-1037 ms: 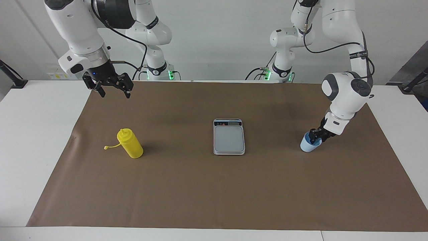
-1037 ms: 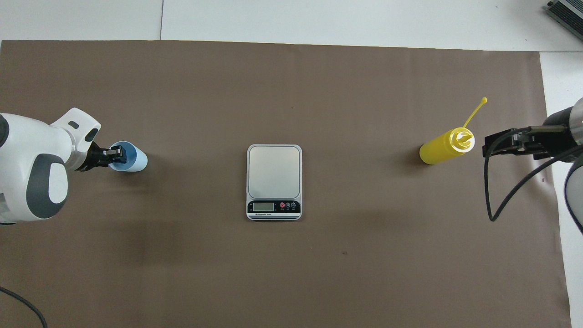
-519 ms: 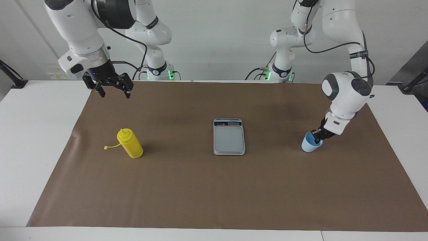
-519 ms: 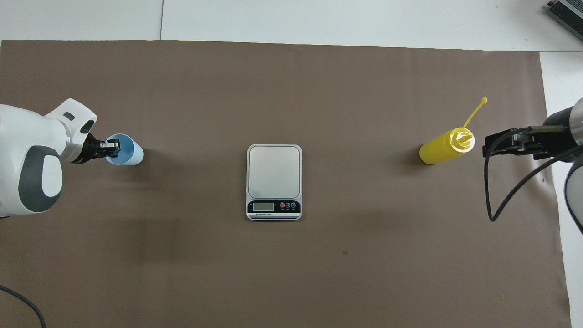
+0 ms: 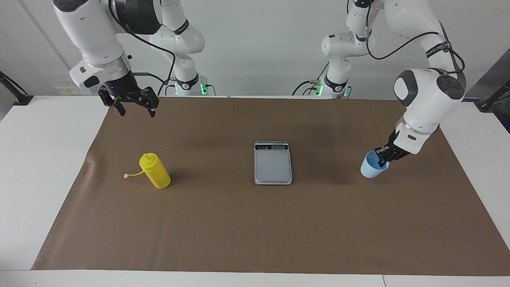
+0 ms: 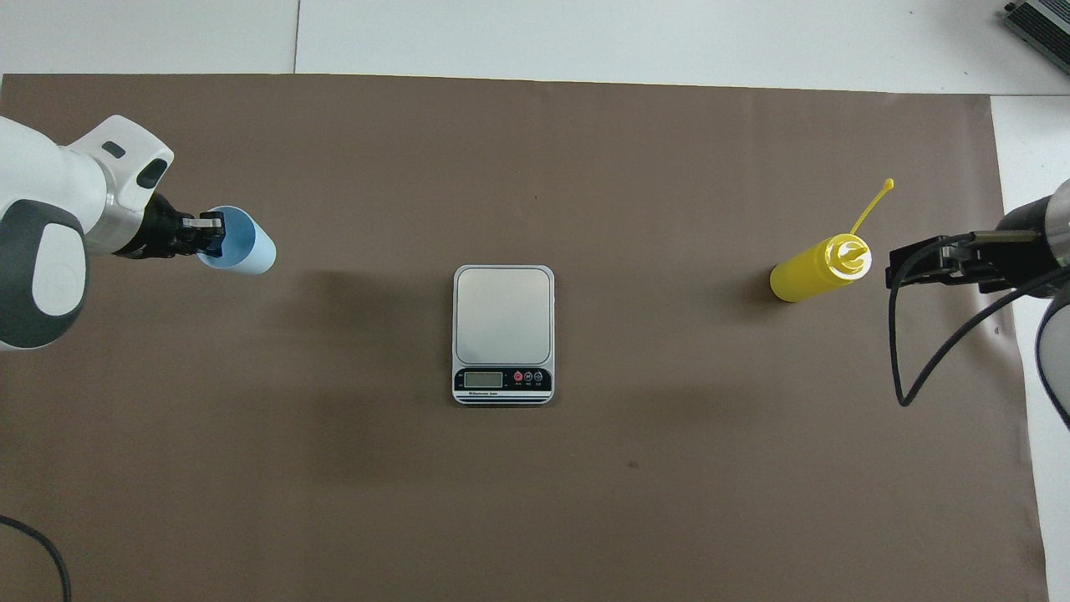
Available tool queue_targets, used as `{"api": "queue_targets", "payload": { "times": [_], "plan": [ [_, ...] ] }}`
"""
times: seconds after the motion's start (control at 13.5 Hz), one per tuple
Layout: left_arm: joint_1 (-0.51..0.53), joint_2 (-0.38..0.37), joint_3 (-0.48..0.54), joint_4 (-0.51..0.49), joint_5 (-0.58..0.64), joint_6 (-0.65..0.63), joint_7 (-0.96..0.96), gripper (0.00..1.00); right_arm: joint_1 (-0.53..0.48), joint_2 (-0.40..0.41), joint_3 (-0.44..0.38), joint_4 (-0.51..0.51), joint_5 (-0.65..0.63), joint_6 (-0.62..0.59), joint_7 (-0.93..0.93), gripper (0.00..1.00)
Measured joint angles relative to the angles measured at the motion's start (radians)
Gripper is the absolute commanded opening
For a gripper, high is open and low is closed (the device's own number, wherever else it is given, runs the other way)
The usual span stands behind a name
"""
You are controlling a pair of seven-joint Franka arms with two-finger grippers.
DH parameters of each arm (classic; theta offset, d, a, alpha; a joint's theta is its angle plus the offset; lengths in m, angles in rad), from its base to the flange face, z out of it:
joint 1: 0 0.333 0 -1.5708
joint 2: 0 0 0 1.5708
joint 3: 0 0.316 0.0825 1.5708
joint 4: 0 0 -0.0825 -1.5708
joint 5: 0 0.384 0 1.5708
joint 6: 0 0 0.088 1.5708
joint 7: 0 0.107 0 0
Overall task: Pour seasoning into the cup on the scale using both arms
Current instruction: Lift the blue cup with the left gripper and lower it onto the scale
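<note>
You are at the first step: carrying the light blue cup (image 5: 372,169) to the kitchen scale (image 5: 273,162). The left gripper (image 5: 383,158) is clenched on the cup's rim, one finger inside, and the cup looks just lifted off the brown mat (image 5: 255,223). Next, bring it over the grey weighing plate, well apart toward the table's middle, and set it down upright. The right gripper (image 5: 134,107) waits spread wide, above the yellow squeeze bottle (image 5: 155,171). The left fingertips' hold is easy to make out.
</note>
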Motion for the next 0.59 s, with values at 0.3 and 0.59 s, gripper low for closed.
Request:
{"api": "queue_targets", "payload": {
  "times": [0.3, 0.59],
  "plan": [
    [-0.170, 0.002, -0.005, 0.031, -0.001, -0.006, -0.219, 0.00, 0.000, 0.000, 0.000, 0.000, 0.000, 0.000, 0.000, 1.00],
    [-0.326, 0.012, -0.006, 0.030, -0.002, 0.045, -0.362, 0.00, 0.000, 0.000, 0.000, 0.000, 0.000, 0.000, 0.000, 1.00]
  ]
}}
